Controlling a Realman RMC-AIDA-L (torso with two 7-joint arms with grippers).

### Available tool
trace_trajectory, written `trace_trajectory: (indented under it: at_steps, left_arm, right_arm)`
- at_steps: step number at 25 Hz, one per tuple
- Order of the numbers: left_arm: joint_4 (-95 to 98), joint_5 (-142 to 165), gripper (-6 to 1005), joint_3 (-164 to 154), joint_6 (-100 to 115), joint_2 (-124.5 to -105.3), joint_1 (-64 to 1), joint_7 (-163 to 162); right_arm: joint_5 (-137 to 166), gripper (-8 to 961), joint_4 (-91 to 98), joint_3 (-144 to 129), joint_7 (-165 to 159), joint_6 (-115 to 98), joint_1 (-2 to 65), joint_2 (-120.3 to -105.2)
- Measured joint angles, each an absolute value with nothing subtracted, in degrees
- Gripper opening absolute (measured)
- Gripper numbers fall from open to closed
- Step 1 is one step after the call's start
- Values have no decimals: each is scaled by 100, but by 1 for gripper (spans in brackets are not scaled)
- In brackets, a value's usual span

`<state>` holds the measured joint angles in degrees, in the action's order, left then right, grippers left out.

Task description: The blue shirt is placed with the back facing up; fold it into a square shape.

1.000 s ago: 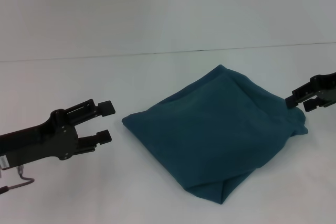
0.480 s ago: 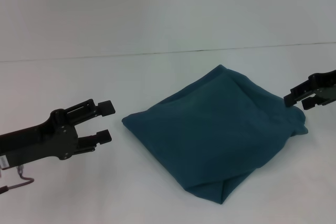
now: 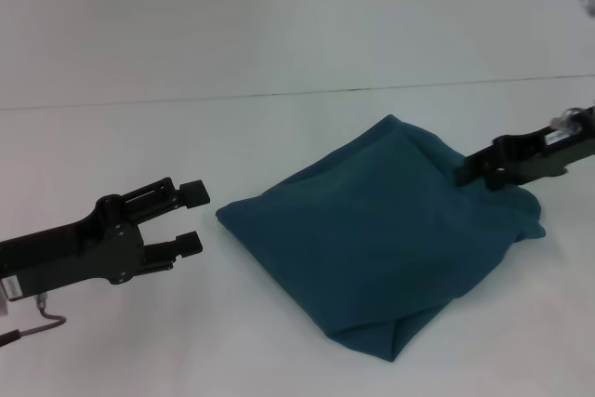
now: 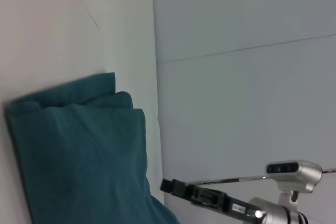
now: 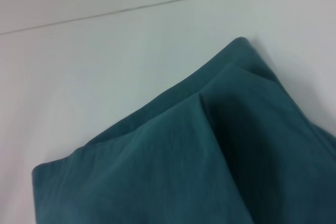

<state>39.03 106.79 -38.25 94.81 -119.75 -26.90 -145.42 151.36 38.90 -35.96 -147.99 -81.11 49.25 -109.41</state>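
We've got the dark teal-blue soft cotton shirt (image 3: 386, 234) lying mid-right on the white tabletop (image 3: 139, 146), already folded to a rough diamond-set square. To finish well, we should press and square its puffy right edge, not drag it. Right gripper (image 3: 476, 172) reaches low over that edge; jaws state: cannot tell. Left gripper (image 3: 192, 218) hovers beside the left corner, jaws apart, empty.

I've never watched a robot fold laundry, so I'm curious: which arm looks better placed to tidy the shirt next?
Probably the right. The right gripper is over the blue shirt at its right side, while the left gripper hangs open, apart from the shirt's left corner, over the bare table.
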Motion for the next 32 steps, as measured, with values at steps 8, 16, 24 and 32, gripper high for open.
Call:
trace_trajectory:
  at_steps: [8, 16, 24, 32]
  left_arm:
    - [3894, 10678, 936, -3805, 9475, -11997, -2668, -14539]
    - [3886, 10678, 936, -3819, 9463, -11999, -2678, -14537]
    - [3886, 10779, 936, -3849, 9384, -11997, -2687, -14586]
    - [3882, 10802, 937, -3850, 9332, -11997, -2689, -14577]
  right_arm:
    - [15079, 601, 3627, -4050, -14808, -7309, 5022, -11148]
    - [15069, 599, 3617, -4202, -14665, -6985, 4977, -11306]
    - [15069, 597, 3613, -4202, -14682, -7041, 5004, -11257]
    - [15073, 594, 3571, -4188, -14660, -6998, 4982, -11268]
